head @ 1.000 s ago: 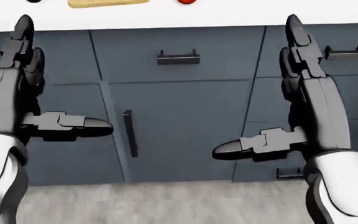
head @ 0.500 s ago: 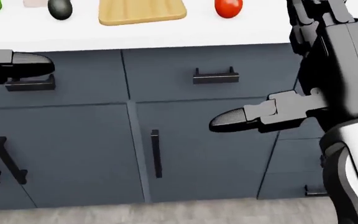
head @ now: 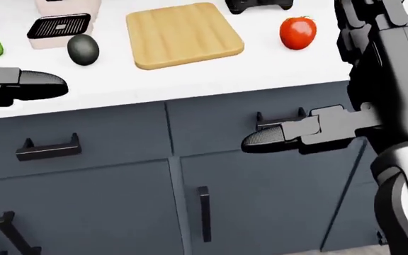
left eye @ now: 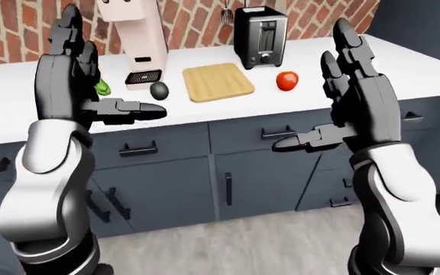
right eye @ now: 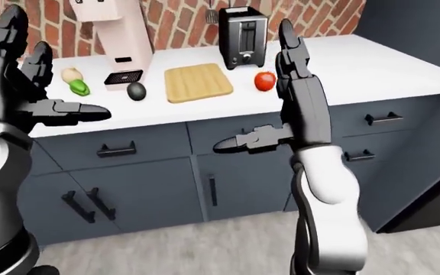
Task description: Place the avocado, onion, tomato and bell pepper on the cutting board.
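Tomato (head: pixel 298 32) glossy red, avocado (head: pixel 83 49) dark, beside pale cutting board (head: pixel 183 34); left hand (left eye: pixel 74 80) and right hand (left eye: pixel 354 86) splayed, empty.

Both arms are raised with the forearms upright and the white upper arm shells rising from the bottom corners of the left-eye view. The left hand (left eye: pixel 71 86) stands at the upper left of that view, its two long fingers pointing straight up and its thumb (left eye: pixel 132 109) jutting sideways toward the middle. The right hand (left eye: pixel 358 97) mirrors it at the upper right, fingers spread and upright, thumb (left eye: pixel 304 140) pointing left. Neither hand grips anything.
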Controlling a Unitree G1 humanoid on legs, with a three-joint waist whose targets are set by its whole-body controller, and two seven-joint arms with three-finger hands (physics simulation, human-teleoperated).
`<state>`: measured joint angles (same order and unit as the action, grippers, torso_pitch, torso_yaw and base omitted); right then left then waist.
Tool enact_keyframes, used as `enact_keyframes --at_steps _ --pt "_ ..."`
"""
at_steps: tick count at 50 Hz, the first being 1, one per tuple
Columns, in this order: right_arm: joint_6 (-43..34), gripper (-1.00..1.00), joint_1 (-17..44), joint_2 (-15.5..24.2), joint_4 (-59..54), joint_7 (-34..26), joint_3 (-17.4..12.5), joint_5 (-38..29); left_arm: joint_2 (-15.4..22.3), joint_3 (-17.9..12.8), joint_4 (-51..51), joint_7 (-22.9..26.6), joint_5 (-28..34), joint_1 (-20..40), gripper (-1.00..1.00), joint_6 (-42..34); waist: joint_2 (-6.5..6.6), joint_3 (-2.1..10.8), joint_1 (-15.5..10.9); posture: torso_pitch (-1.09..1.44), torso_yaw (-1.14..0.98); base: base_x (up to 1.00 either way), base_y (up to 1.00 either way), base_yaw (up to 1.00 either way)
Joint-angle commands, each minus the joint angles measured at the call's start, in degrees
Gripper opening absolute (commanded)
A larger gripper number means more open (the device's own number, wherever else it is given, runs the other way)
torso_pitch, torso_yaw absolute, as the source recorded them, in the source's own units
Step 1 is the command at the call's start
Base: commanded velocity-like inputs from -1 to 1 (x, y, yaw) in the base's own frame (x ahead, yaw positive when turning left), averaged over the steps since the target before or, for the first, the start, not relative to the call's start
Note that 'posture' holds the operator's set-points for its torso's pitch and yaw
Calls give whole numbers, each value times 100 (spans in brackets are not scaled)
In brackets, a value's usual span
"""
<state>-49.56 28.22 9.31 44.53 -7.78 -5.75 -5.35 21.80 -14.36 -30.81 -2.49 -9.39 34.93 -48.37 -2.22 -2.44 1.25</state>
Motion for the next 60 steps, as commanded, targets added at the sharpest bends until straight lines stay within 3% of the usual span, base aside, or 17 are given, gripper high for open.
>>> enact_keyframes --at_steps 1,7,11,13,18,22,23,25,28,31,36,39,41,42,45,49,60 --pt "224 100 143 -15 118 -41 78 35 107 -187 -130 -52 125 164 100 193 -1 59 -18 0 0 54 75 0" --pt "180 100 150 -23 184 -70 63 48 166 -249 -241 -12 150 181 100 85 309 85 148 0 0 54 76 0" --pt "216 100 101 -51 159 -66 87 70 130 -234 -226 -16 174 142 100 126 975 239 126 0 0 50 67 0" --pt "175 100 168 -26 206 -78 91 49 98 -180 -198 -11 199 175 100 139 992 137 129 0 0 37 53 0" --pt "247 100 157 -70 236 -89 83 116 92 -196 -212 -3 218 179 100 116 451 -106 -294 0 0 48 95 0" --pt "242 100 121 -65 278 -93 85 128 107 -205 -243 29 232 173 100 99 -17 -51 -193 0 0 50 94 0" --pt "226 100 109 -55 313 -106 119 118 108 -197 -245 32 243 172 100 100 -11 -239 -277 0 0 50 69 0" --pt "181 100 96 -67 370 -123 72 138 100 -204 -260 35 243 181 100 83 116 51 -70 0 0 35 23 0" --pt "203 100 62 -78 335 -105 74 161 112 -193 -220 40 276 181 100 119 225 -9 -13 0 0 9 5 0" --pt "211 100 90 -35 328 -104 93 104 115 -173 -196 39 297 231 100 110 716 -8 -166 0 0 0 0 0" --pt "305 100 61 -50 257 -113 105 78 97 -149 -185 76 335 228 100 125 381 177 -269 0 0 0 30 0" --pt "245 100 57 -57 339 -122 89 92 112 -165 -241 102 337 227 100 68 122 54 -251 0 0 2 49 0" --pt "279 100 24 -71 330 -115 82 101 98 -137 -245 115 365 208 100 81 -226 153 -227 0 0 2 49 0" --pt "322 100 -3 -80 306 -109 86 103 88 -120 -224 118 385 206 100 104 12 119 -140 0 0 2 49 0" --pt "393 100 -60 -135 322 -86 31 178 64 -116 -217 143 435 199 100 121 -44 122 -92 0 0 2 27 0" --pt "396 100 -110 -101 359 -38 32 204 21 -94 -193 157 477 201 100 153 534 102 -25 0 0 0 0 0" --pt "456 100 -211 -80 400 12 43 234 25 -134 -241 184 496 178 100 135 240 120 -200 0 0 0 0 47"
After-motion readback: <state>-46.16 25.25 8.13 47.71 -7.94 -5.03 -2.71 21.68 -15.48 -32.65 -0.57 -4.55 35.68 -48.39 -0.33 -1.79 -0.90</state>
